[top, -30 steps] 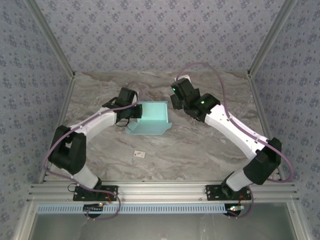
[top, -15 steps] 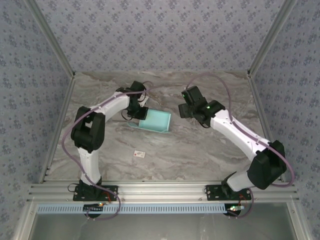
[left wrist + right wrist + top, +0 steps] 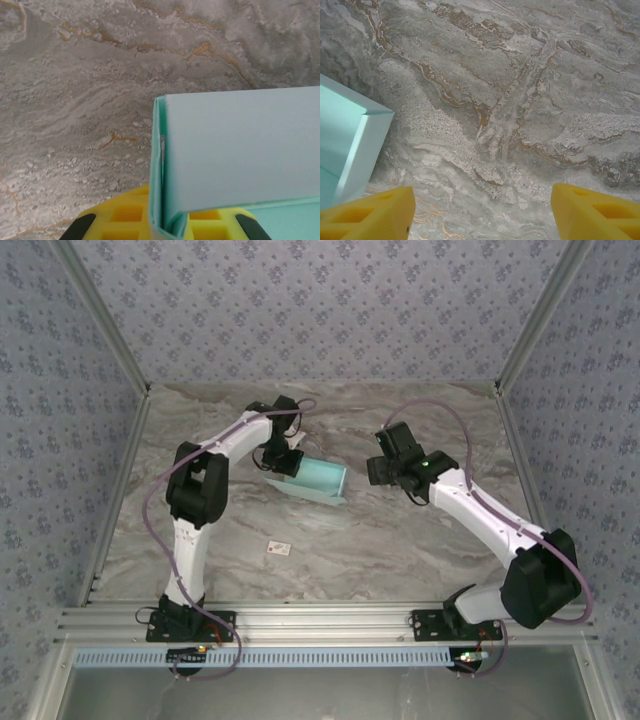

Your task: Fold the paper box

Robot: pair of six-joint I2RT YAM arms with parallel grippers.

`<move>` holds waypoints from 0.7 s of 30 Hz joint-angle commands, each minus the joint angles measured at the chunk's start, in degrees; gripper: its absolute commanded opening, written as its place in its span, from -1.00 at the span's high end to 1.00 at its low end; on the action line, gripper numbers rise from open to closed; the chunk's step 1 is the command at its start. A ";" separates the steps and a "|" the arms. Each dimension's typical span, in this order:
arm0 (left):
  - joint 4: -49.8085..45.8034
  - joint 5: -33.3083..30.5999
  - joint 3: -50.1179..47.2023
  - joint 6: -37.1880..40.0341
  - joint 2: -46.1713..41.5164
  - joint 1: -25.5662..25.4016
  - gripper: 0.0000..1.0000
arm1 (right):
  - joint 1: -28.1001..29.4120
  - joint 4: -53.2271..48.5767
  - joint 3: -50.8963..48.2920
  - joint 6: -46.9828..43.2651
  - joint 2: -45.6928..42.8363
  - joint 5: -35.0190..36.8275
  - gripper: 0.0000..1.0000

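Note:
The paper box [image 3: 312, 480] is a mint card piece lying mid-table, tilted, with its left wall folded double. My left gripper [image 3: 284, 461] is shut on that doubled wall; in the left wrist view the yellow fingers [image 3: 122, 217] pinch the card layers [image 3: 161, 190] and a broad panel of the paper box [image 3: 240, 150] rises to the right. My right gripper [image 3: 379, 472] hovers just right of the box, open, its yellow fingers [image 3: 367, 217] wide apart over bare marble. A corner of the paper box [image 3: 350, 135] shows at the left edge of the right wrist view.
A tiny white tag with a red mark [image 3: 279, 549] lies on the marble table [image 3: 400, 540] in front of the box. Patterned walls and metal frame posts [image 3: 120, 350] close in the back and sides.
The left arm has reached lower and slightly to the right, turning the box clockwise while still gripping it. The right gripper has drawn away to the right and nearer the front, still open.

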 commanded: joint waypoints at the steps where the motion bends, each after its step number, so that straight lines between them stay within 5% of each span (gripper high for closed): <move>1: -4.11 1.19 3.58 1.50 1.92 0.09 0.85 | -0.53 0.32 -1.10 0.73 -1.64 -0.58 -0.48; 15: -5.87 2.72 11.12 2.26 4.90 0.08 0.49 | -1.10 0.08 -2.90 1.16 -2.33 0.23 -0.48; 21: -8.35 -0.07 21.38 2.27 5.52 0.79 0.25 | -1.49 0.77 -2.64 1.09 -1.80 -0.02 -0.49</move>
